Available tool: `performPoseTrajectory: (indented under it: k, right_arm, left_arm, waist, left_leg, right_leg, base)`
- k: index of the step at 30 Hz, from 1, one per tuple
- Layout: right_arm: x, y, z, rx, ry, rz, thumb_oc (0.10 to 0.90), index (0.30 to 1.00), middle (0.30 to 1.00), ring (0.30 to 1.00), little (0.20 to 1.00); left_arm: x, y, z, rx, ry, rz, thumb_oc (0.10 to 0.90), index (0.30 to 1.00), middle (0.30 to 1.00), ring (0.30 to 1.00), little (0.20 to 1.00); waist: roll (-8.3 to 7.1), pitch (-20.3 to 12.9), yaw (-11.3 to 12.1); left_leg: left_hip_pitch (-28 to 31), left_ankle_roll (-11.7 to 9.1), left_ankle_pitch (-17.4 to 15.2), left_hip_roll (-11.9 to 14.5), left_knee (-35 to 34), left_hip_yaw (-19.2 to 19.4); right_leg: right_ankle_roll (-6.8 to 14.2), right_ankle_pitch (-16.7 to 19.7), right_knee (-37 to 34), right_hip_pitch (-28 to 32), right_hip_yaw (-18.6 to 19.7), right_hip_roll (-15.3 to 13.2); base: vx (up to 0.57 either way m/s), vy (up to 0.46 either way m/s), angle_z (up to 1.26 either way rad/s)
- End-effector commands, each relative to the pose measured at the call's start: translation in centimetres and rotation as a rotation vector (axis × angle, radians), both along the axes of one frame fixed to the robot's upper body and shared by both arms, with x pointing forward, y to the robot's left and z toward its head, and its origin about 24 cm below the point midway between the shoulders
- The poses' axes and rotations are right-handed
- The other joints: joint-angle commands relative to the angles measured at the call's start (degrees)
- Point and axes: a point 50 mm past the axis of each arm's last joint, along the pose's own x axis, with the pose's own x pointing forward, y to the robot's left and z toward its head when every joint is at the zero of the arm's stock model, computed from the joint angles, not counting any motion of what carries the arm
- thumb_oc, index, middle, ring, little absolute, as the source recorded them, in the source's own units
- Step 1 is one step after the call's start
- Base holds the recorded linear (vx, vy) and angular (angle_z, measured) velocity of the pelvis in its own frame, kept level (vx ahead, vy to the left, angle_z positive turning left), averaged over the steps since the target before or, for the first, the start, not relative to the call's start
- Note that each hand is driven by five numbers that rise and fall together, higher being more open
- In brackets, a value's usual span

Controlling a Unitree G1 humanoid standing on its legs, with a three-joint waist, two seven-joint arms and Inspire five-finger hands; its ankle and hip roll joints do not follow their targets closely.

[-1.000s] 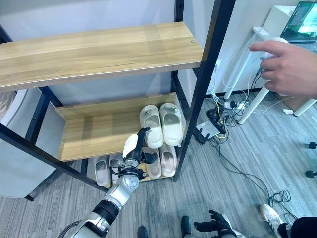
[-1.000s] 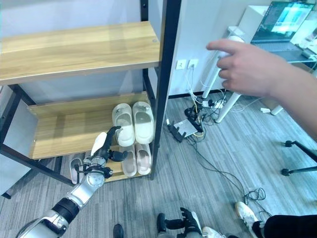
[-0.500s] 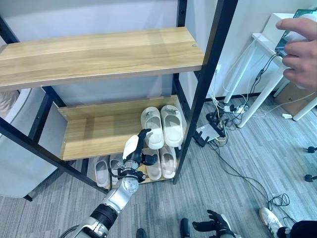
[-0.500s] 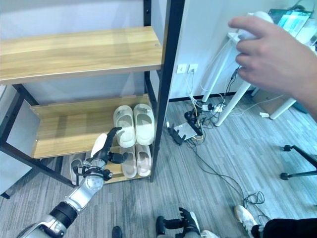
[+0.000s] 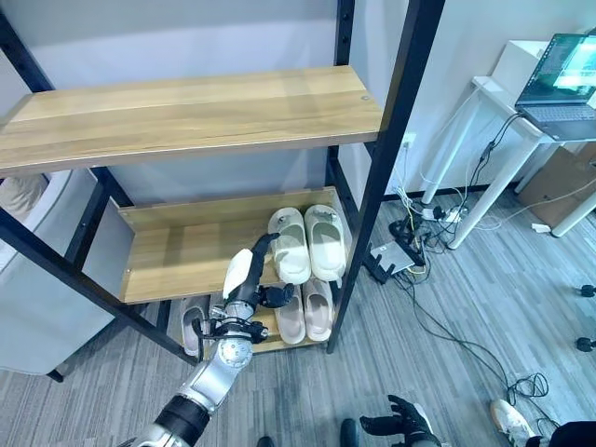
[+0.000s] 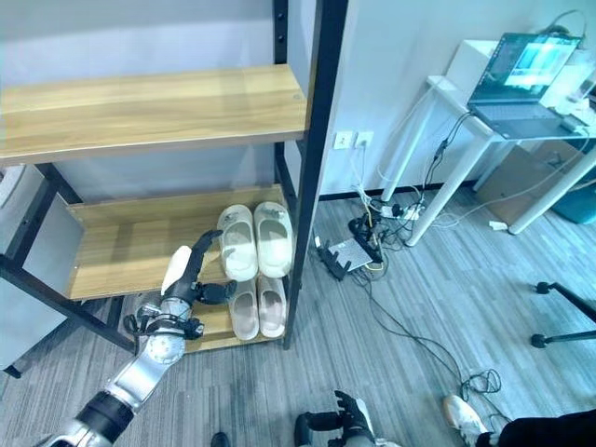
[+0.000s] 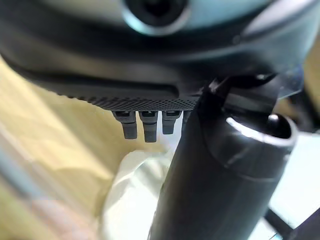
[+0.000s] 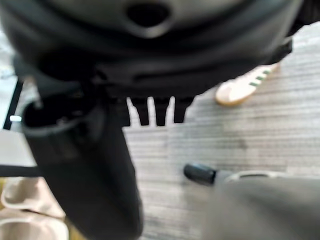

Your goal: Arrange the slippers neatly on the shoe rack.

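A cream pair of slippers (image 5: pixel 289 244) (image 5: pixel 326 240) lies side by side at the right end of the shoe rack's middle wooden shelf (image 5: pixel 177 256). Below, on the bottom shelf, sit a beige pair (image 5: pixel 304 313) and a grey pair (image 5: pixel 193 328) further left. My left hand (image 5: pixel 244 279) is open at the middle shelf's front edge, its fingers (image 7: pixel 145 125) straight and pointing beside the left cream slipper (image 7: pixel 135 200); it holds nothing. My right hand (image 5: pixel 396 428) hangs open low over the floor.
The rack's black post (image 5: pixel 372 186) stands just right of the slippers. The top shelf (image 5: pixel 186 102) overhangs the middle one. Cables and a power strip (image 5: pixel 400 251) lie on the floor; a white table with a laptop (image 5: pixel 559 74) stands right. A sneaker (image 8: pixel 245 85) is nearby.
A person's hand that reached in at the upper right has left the view. The camera has shifted slightly. My left hand stays beside the cream slippers.
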Motion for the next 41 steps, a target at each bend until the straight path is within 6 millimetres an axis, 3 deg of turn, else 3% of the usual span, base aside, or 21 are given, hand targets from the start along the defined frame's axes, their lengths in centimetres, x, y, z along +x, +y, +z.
performPoseTrajectory:
  k: [1,8,10,11,14,17,20,22,24,27,28,29,30,33,37,39,41]
  right_arm:
    - [-0.4,0.4,-0.2,0.007,0.006,-0.018,0.8,0.9,0.9,0.9,0.9]
    - [-0.2,0.6,-0.2,0.013,0.003,-0.006,0.8,0.9,0.9,0.9,0.9]
    - [0.1,0.6,-0.1,0.015,-0.007,0.0,0.8,0.9,0.9,0.9,0.9]
    - [0.1,0.6,-0.1,0.015,-0.006,0.0,0.8,0.9,0.9,0.9,0.9]
    - [0.2,0.6,0.0,0.016,-0.011,0.014,0.8,0.9,0.9,0.9,0.9]
    - [-0.2,0.8,-0.1,0.027,-0.001,0.023,0.8,0.9,0.9,0.9,0.9]
    - [-1.4,1.1,-0.6,0.044,0.046,0.043,0.8,0.9,0.9,0.9,0.9]
    - [-1.5,1.2,-0.7,0.049,0.056,0.047,0.8,0.9,0.9,0.9,0.9]
    - [-1.7,1.3,-0.8,0.053,0.072,0.066,0.8,0.9,0.9,0.9,0.9]
    - [-1.5,1.3,-0.7,0.057,0.064,0.069,0.8,0.9,0.9,0.9,0.9]
    - [-1.8,1.2,-0.8,0.056,0.073,0.077,0.8,0.9,0.9,0.9,0.9]
    - [-1.8,1.2,-0.8,0.055,0.073,0.077,0.8,0.9,0.9,0.9,0.9]
    - [-2.2,0.9,-0.9,0.063,0.084,0.054,0.8,0.9,0.9,0.9,0.9]
    - [-2.3,0.7,-0.9,0.065,0.089,0.041,0.8,0.9,0.9,0.9,0.9]
    - [-3.3,1.0,-1.3,0.112,0.131,0.013,0.8,0.9,0.9,0.9,0.9]
    - [-3.6,1.3,-1.5,0.136,0.141,0.006,0.8,0.9,0.9,0.9,0.9]
    - [-3.6,1.5,-1.5,0.149,0.144,0.012,0.8,0.9,0.9,0.9,0.9]
  left_arm:
    - [0.7,1.5,5.6,-0.007,-0.285,-0.021,0.8,0.9,0.9,0.9,0.9]
    - [-1.0,3.0,4.3,-0.01,-0.211,-0.013,0.8,0.9,0.9,0.9,0.9]
    - [-1.8,3.5,2.4,-0.034,-0.112,-0.01,0.8,0.9,0.9,0.9,0.9]
    - [-1.8,3.5,2.4,-0.034,-0.11,-0.01,0.8,0.9,0.9,0.9,0.9]
    - [-3.4,3.7,0.1,-0.193,0.049,-0.043,0.8,0.9,0.9,0.9,0.9]
    - [-4.4,3.8,-0.9,-0.201,0.126,-0.082,0.8,0.9,0.9,0.9,0.9]
    - [-6.3,3.8,-4.4,-0.176,0.323,-0.132,0.8,0.9,0.9,0.9,0.9]
    - [-6.6,3.8,-5.5,-0.164,0.377,-0.132,0.8,0.9,0.9,0.9,0.9]
    - [-7.9,4.1,-8.5,-0.144,0.516,-0.096,0.8,0.9,0.9,0.9,0.9]
    - [-8.5,4.4,-9.9,-0.136,0.572,-0.053,0.8,0.9,0.9,0.9,0.9]
    - [-9.4,4.9,-11.4,-0.137,0.644,0.01,0.8,0.9,0.9,0.9,0.9]
    - [-9.4,4.8,-11.4,-0.137,0.644,0.01,0.8,0.9,0.9,0.9,0.9]
    - [-10.2,5.5,-13.1,-0.051,0.719,0.065,0.8,0.9,0.9,0.9,0.9]
    - [-10.4,5.7,-13.7,-0.028,0.745,0.085,0.8,0.9,0.9,0.9,0.9]
    - [-13.4,6.4,-17.5,-0.167,0.966,0.299,0.8,0.9,0.9,0.9,0.9]
    - [-15.6,6.7,-19.0,-0.112,1.088,0.347,0.8,0.9,0.9,0.9,0.9]
    - [-16.5,6.8,-19.4,-0.078,1.14,0.349,0.8,0.9,0.9,0.9,0.9]
  waist:
    - [-0.31,-2.8,2.5]
    - [-0.69,-3.8,4.1]
    - [-0.85,-4.0,4.7]
    - [-0.84,-4.0,4.7]
    - [-0.61,-4.2,4.9]
    - [-0.52,-4.4,5.0]
    - [-0.41,-4.7,5.2]
    - [-0.38,-4.7,5.2]
    - [-0.35,-4.7,5.1]
    - [-0.24,-4.6,5.0]
    - [-0.3,-4.6,4.9]
    - [-0.26,-4.6,4.9]
    - [-0.52,-4.6,4.7]
    - [-0.56,-4.5,4.6]
    - [-1.4,-4.5,4.6]
    - [-1.88,-4.5,5.0]
    - [-1.97,-4.4,5.1]
  left_leg:
    - [0.5,-0.3,-6.4,-2.7,0.4,1.0]
    - [0.9,-0.3,-6.0,-2.8,0.4,-0.1]
    - [1.0,-0.3,-5.8,-2.7,0.4,-0.5]
    - [1.1,-0.3,-5.8,-2.7,0.4,-0.6]
    - [1.3,-0.2,-5.5,-2.8,0.4,-0.7]
    - [1.5,-0.1,-5.5,-2.7,0.4,-0.7]
    - [1.9,-0.1,-5.6,-2.6,0.4,-0.8]
    - [2.1,-0.1,-5.6,-2.5,0.4,-0.8]
    - [2.3,0.0,-5.5,-2.5,0.4,-0.8]
    - [2.5,0.0,-5.4,-2.5,0.4,-1.0]
    - [2.6,0.1,-5.4,-2.4,0.4,-1.0]
    - [2.7,0.1,-5.4,-2.4,0.4,-1.1]
    - [2.8,0.1,-5.3,-2.4,0.4,-1.3]
    - [2.9,0.0,-5.2,-2.4,0.4,-1.5]
    - [3.1,-0.2,-4.9,-2.2,0.4,-2.6]
    - [3.2,-0.3,-4.9,-2.2,0.4,-3.3]
    - [3.2,-0.4,-4.9,-2.2,0.4,-3.4]
  right_leg:
    - [2.8,-8.3,0.8,4.1,-1.5,1.4]
    - [2.8,-8.3,0.8,5.0,-3.2,1.5]
    - [2.7,-8.3,0.8,5.3,-3.5,1.5]
    - [2.7,-8.3,0.8,5.3,-3.6,1.5]
    - [2.7,-8.2,0.9,5.6,-3.9,1.5]
    - [2.7,-8.1,0.8,5.8,-4.0,1.5]
    - [2.6,-8.2,0.9,6.2,-3.9,1.5]
    - [2.6,-8.2,0.9,6.3,-3.8,1.6]
    - [2.5,-8.2,1.0,6.5,-3.7,1.6]
    - [2.4,-8.2,1.1,6.6,-3.6,1.6]
    - [2.3,-8.2,1.2,6.6,-3.7,1.7]
    - [2.3,-8.2,1.2,6.6,-3.7,1.7]
    - [2.1,-8.4,1.3,6.9,-3.8,1.9]
    - [2.0,-8.6,1.3,7.0,-3.9,1.9]
    - [1.4,-9.2,1.6,7.7,-4.8,2.1]
    - [1.2,-9.3,1.5,7.9,-5.4,2.2]
    - [1.2,-9.3,1.4,7.9,-5.5,2.2]
  base:
    - [-0.05,-0.001,0.04]
    - [-0.06,0.001,0.16]
    - [-0.06,-0.008,0.19]
    - [-0.07,-0.004,0.07]
    - [-0.06,0.004,0.01]
    - [-0.05,0.003,0.01]
    - [-0.06,0.0,0.0]
    - [-0.05,-0.002,-0.01]
    - [-0.06,0.003,0.0]
    - [-0.03,0.006,-0.01]
    - [0.0,0.0,0.0]
    - [-0.05,0.001,-0.01]
    - [-0.03,-0.002,0.0]
    - [-0.01,-0.001,0.02]
    - [-0.02,-0.022,0.06]
    - [-0.02,-0.016,0.18]
    - [-0.01,-0.008,0.15]
